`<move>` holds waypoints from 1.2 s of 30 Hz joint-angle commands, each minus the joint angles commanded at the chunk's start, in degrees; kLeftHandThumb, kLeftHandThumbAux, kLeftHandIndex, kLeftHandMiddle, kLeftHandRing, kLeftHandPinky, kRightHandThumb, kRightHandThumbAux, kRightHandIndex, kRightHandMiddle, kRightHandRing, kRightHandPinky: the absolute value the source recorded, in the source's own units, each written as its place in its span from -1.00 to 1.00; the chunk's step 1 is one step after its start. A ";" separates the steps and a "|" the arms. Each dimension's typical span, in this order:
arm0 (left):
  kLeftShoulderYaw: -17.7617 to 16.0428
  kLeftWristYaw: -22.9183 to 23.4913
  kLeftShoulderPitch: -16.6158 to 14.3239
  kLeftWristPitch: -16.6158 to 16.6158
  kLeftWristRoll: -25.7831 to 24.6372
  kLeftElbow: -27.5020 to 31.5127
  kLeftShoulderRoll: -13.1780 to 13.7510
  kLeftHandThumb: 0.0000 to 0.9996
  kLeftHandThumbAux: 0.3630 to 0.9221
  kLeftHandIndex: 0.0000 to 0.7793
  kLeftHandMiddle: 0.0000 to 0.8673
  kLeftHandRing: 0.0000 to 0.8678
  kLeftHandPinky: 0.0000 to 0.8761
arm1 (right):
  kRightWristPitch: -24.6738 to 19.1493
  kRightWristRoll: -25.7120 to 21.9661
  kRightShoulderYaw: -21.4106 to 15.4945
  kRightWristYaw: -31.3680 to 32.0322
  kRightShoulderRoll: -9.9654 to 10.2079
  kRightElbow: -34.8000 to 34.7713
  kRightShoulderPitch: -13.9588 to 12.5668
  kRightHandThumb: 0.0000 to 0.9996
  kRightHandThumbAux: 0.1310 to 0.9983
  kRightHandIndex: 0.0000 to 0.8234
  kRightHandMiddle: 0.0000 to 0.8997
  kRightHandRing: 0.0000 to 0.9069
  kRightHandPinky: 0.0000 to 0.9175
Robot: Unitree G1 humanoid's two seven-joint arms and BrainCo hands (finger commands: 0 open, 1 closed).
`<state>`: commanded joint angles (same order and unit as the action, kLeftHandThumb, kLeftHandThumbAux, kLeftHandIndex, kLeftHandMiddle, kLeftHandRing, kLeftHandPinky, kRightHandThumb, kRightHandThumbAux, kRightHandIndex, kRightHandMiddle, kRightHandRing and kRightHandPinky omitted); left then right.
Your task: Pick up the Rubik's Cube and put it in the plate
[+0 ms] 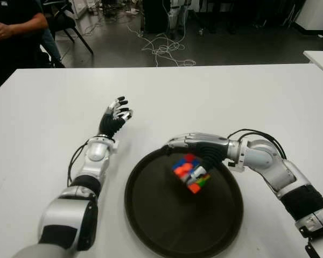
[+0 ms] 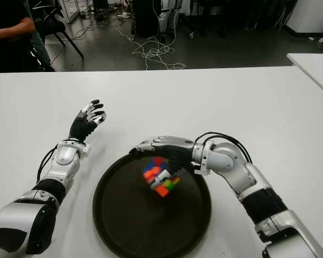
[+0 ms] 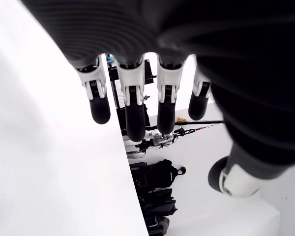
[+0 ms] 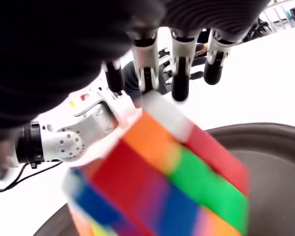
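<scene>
My right arm reaches in from the right side of the white table (image 1: 247,97), elbow bent, forearm running leftward so that my right hand (image 1: 196,148) lies palm-down over the far part of the dark round plate (image 1: 151,220). The Rubik's Cube (image 1: 189,172) shows just under that hand, tilted on a corner, over the plate's inner floor. In the right wrist view my fingers (image 4: 179,73) stretch out straight past the cube's upper edge and do not wrap around it; the cube there is smeared with blur and tipped. The fingers stand wide and loose, holding nothing. I cannot tell whether the cube touches the plate's floor or my palm.

My left arm lies extended forward on my left side, forearm pointing away from me across the table. My left hand (image 1: 114,117) shows to the left of the plate and a little beyond its far rim, well apart from the cube. Its fingers (image 3: 132,113) are extended side by side and slightly bent at the tips, with nothing between them; the thumb sits off to one side. Whether this hand touches the table I cannot tell.

Beyond the far left corner of the table a person (image 1: 13,27) in dark clothing stands with hands together.
</scene>
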<state>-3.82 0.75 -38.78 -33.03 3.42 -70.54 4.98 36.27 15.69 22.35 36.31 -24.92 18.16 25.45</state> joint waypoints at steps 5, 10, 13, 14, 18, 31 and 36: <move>-0.06 -0.18 -0.16 0.34 0.11 -0.24 0.10 -0.65 0.01 -0.68 -0.61 -0.62 -0.67 | -0.10 -0.62 -0.22 0.47 -0.02 0.38 0.22 -1.00 -0.48 -1.00 -1.00 -1.00 -1.00; -0.02 -0.52 -0.16 0.18 0.26 -0.21 0.15 -0.66 0.07 -0.66 -0.60 -0.60 -0.63 | -0.20 -1.34 -0.45 0.85 0.10 0.66 0.35 -1.00 -0.53 -1.00 -1.00 -1.00 -1.00; 0.06 -0.93 -0.06 0.04 0.40 -0.06 0.13 -0.67 0.11 -0.67 -0.59 -0.59 -0.62 | -0.07 -2.10 -0.79 1.07 0.19 0.89 0.49 -1.00 -0.54 -1.00 -1.00 -1.00 -1.00; 0.09 -1.06 -0.05 0.03 0.45 -0.04 0.12 -0.67 0.11 -0.66 -0.59 -0.60 -0.62 | -0.05 -2.35 -0.87 1.15 0.22 0.96 0.52 -1.00 -0.55 -1.00 -1.00 -1.00 -1.00; 0.02 -1.23 -0.11 0.26 0.35 -0.07 0.04 -0.67 0.13 -0.66 -0.59 -0.59 -0.62 | -0.03 -4.35 -1.59 2.11 -0.15 1.42 0.95 -1.00 -0.57 -1.00 -1.00 -1.00 -1.00; -0.26 -0.93 -0.37 0.94 0.15 -0.20 -0.06 -0.66 0.20 -0.69 -0.61 -0.61 -0.62 | -3.84 -20.95 -10.76 10.05 -5.69 -1.23 3.00 -1.00 -0.54 -1.00 -1.00 -1.00 -1.00; 0.02 -1.17 -0.50 1.09 0.59 -0.36 0.07 -0.68 0.14 -0.68 -0.61 -0.61 -0.63 | -9.42 -26.15 -17.43 4.77 -3.29 -3.83 2.46 -1.00 -0.56 -1.00 -1.00 -1.00 -1.00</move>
<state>-3.80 -0.42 -39.28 -31.94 4.01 -70.90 5.05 26.85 -10.46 4.92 41.08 -28.21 14.33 27.91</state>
